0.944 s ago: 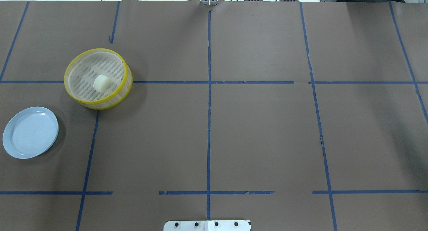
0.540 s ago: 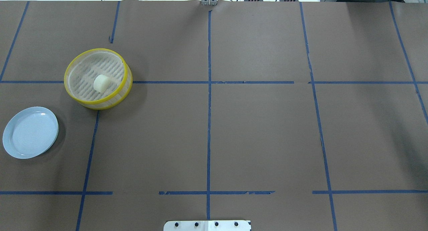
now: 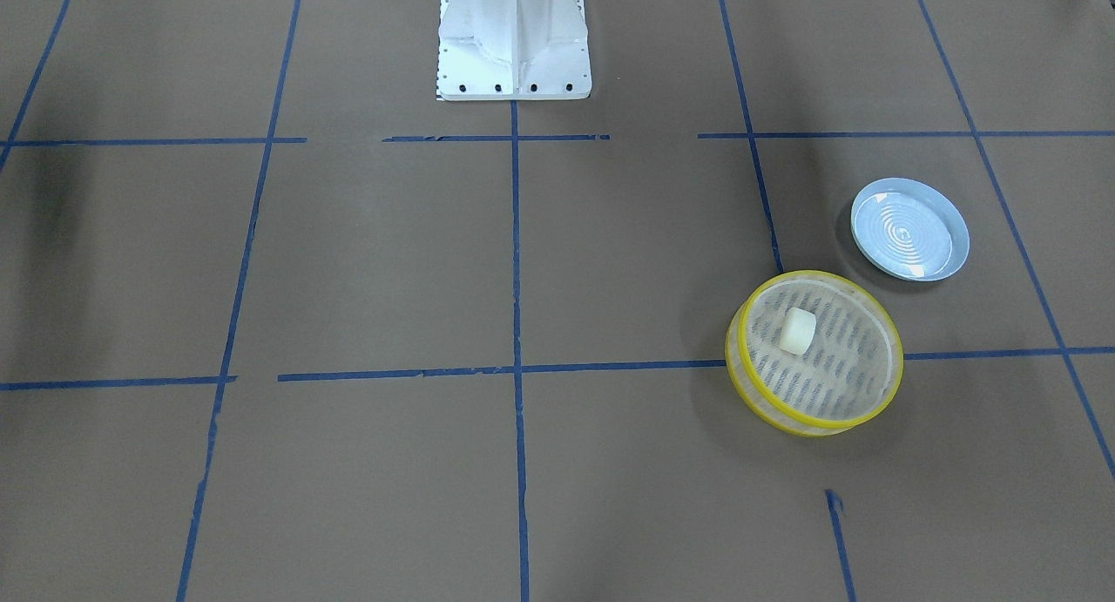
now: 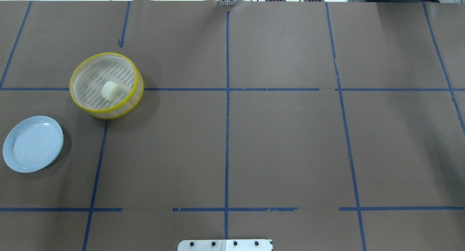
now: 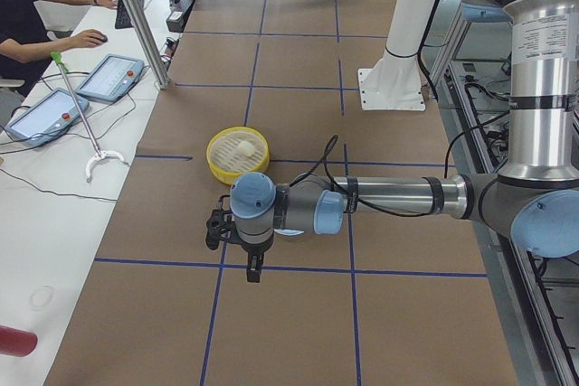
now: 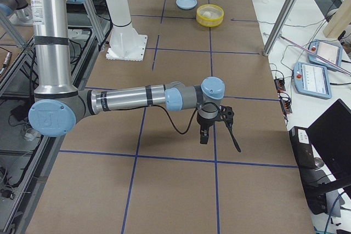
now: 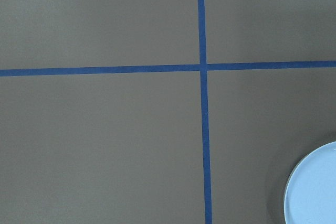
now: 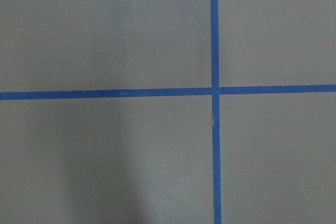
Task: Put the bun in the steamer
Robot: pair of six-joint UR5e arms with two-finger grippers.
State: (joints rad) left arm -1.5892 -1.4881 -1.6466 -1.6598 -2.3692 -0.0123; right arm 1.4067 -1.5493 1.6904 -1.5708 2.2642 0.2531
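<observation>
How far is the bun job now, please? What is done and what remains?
Done: the bun lies on the steamer floor; the plate is empty. In hand: nothing seen; the left gripper and right gripper hang away from the steamer. Left: apparently nothing.

A big brown table (image 4: 290, 153) with blue tape lines (image 4: 227, 134) stands beside a long white desk (image 5: 45, 223) holding two flat screens (image 5: 109, 76).

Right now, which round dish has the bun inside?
The yellow-rimmed steamer; the bun sits on its slatted floor. The pale blue plate has no bun.
</observation>
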